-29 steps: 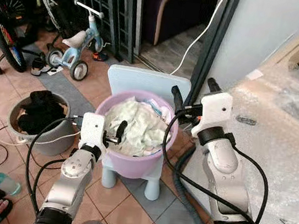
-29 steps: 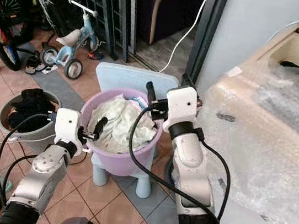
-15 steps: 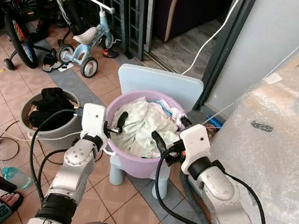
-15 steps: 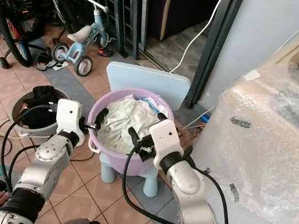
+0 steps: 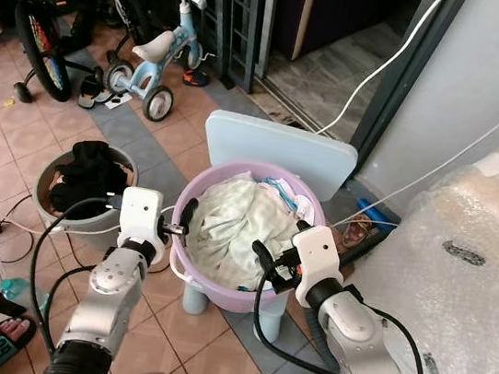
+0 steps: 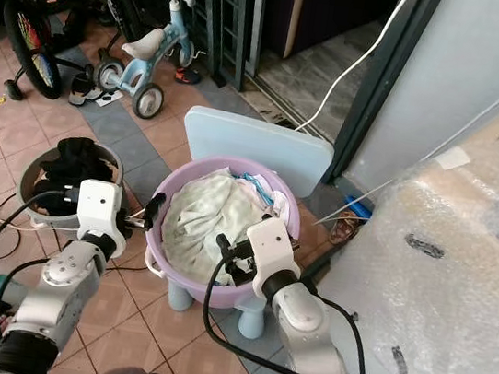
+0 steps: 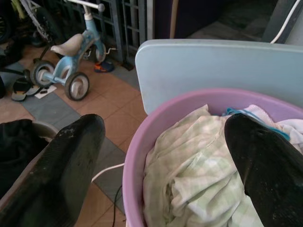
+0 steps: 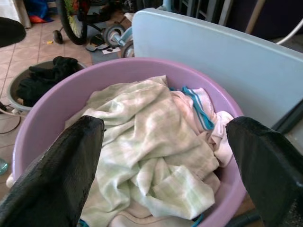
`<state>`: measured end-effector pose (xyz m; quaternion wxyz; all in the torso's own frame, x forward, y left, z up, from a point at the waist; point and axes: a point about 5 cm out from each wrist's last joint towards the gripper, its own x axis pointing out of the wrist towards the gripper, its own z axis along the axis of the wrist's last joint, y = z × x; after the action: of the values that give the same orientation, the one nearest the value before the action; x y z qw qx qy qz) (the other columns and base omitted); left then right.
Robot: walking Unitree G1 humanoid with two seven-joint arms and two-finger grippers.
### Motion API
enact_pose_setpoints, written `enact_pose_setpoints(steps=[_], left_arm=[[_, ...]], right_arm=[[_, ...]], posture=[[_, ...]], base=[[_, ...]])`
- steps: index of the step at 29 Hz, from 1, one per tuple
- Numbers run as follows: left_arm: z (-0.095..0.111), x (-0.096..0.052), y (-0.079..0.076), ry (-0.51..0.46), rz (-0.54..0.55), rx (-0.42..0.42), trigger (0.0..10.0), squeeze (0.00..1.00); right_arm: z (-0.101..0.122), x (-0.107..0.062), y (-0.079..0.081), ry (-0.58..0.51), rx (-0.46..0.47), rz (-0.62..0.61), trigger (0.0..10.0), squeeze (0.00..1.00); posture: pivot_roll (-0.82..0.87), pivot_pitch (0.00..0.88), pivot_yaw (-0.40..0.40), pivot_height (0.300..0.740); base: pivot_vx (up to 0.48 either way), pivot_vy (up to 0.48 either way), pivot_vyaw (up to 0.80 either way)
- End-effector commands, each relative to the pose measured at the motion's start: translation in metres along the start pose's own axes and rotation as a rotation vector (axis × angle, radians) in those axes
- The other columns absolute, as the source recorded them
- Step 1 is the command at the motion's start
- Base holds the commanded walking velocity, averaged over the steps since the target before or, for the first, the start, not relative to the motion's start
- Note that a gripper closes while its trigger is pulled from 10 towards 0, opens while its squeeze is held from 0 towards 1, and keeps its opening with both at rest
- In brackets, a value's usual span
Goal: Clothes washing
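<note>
Bracketing the purple basin [image 5: 218, 280] of laundry [image 5: 242, 228] on its blue stool [image 5: 278, 152]: left gripper [image 5: 184, 222] and right gripper [image 5: 269, 262] both spread wide, empty. Next: reach right gripper down onto laundry.

Even bright daylight on near tiled floor [image 5: 206, 367], soft short shadows, dark far doorway [image 5: 348, 15], mild glare on bubble wrap [image 5: 488, 276] right, sharp overall, wrist-view fingers [image 7: 71, 165] blurred.
</note>
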<state>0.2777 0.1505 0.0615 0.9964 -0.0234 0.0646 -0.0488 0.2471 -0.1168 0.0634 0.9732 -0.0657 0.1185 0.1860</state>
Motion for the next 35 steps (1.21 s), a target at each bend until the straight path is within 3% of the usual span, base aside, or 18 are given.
enact_pose_setpoints(steps=[1, 3, 9, 11, 15, 19, 21, 24, 29, 30, 31, 32, 33, 35], left_arm=[[-0.002, -0.004, -0.005, 0.005, -0.015, -0.008, 10.0, 0.0], [-0.003, -0.007, -0.004, 0.02, -0.005, -0.002, 10.0, 0.0], [-0.014, -0.032, 0.004, 0.103, 0.028, -0.015, 10.0, 0.0], [-0.022, -0.05, 0.007, 0.189, -0.041, -0.02, 10.0, 0.0], [-0.022, -0.072, 0.016, 0.225, -0.064, 0.042, 10.0, 0.0], [-0.015, -0.102, 0.033, 0.256, -0.01, 0.088, 10.0, 0.0], [-0.01, -0.115, 0.04, 0.267, 0.036, 0.112, 10.0, 0.0], [-0.006, -0.119, 0.041, 0.264, 0.04, 0.125, 10.0, 0.0], [0.004, -0.116, 0.028, 0.246, -0.019, 0.138, 10.0, 0.0], [0.006, -0.114, 0.025, 0.243, -0.031, 0.136, 10.0, 0.0], [0.008, -0.111, 0.021, 0.239, -0.053, 0.135, 10.0, 0.0], [0.009, -0.11, 0.02, 0.237, -0.058, 0.133, 10.0, 0.0], [0.009, -0.109, 0.02, 0.237, -0.057, 0.132, 10.0, 0.0], [0.009, -0.105, 0.02, 0.236, -0.054, 0.131, 10.0, 0.0]], right_arm=[[-0.013, -0.005, -0.009, 0.046, 0.045, -0.059, 10.0, 0.0], [-0.019, -0.008, -0.007, 0.064, 0.081, -0.074, 10.0, 0.0], [-0.033, -0.013, 0.007, 0.108, 0.072, -0.039, 10.0, 0.0], [-0.032, -0.008, 0.011, 0.123, 0.079, -0.017, 10.0, 0.0], [-0.03, -0.003, 0.016, 0.14, 0.1, 0.014, 10.0, 0.0], [-0.027, 0.016, 0.021, 0.152, 0.095, 0.047, 10.0, 0.0], [-0.022, 0.037, 0.024, 0.161, 0.08, 0.061, 10.0, 0.0], [-0.017, 0.049, 0.025, 0.166, 0.081, 0.057, 10.0, 0.0], [-0.006, 0.073, 0.026, 0.185, 0.088, 0.038, 10.0, 0.0], [-0.006, 0.076, 0.025, 0.202, 0.094, 0.031, 8.9, 0.0], [-0.008, 0.079, 0.022, 0.239, 0.111, 0.002, 4.9, 0.0], [-0.01, 0.08, 0.02, 0.257, 0.128, -0.006, 3.1, 0.0], [-0.015, 0.079, 0.018, 0.289, 0.137, -0.022, 0.0, 0.0], [-0.025, 0.077, 0.014, 0.341, 0.145, -0.047, 0.0, 0.0]], posture=[[-0.09, 0.129, 0.055, 0.74], [-0.09, 0.131, 0.059, 0.74], [-0.04, 0.164, 0.057, 0.74], [0.0, 0.198, 0.048, 0.74], [0.07, 0.247, 0.04, 0.74], [0.14, 0.288, 0.045, 0.74], [0.18, 0.31, 0.048, 0.74], [0.19, 0.317, 0.046, 0.74], [0.19, 0.33, 0.051, 0.74], [0.19, 0.329, 0.05, 0.74], [0.19, 0.327, 0.05, 0.74], [0.18, 0.325, 0.049, 0.74], [0.18, 0.323, 0.047, 0.74], [0.17, 0.319, 0.042, 0.74]], base=[[0.274, 0.0, 0.0], [0.0, 0.0, 0.0], [0.0, 0.0, 0.0], [0.0, 0.0, 0.0], [0.0, 0.0, 0.0], [0.0, 0.0, 0.0], [0.0, 0.0, 0.0], [0.0, 0.0, 0.0], [0.0, 0.0, 0.0], [0.0, 0.0, 0.0], [0.0, 0.0, 0.0], [0.0, 0.0, 0.0], [0.0, 0.0, 0.0], [0.0, 0.0, 0.0]])
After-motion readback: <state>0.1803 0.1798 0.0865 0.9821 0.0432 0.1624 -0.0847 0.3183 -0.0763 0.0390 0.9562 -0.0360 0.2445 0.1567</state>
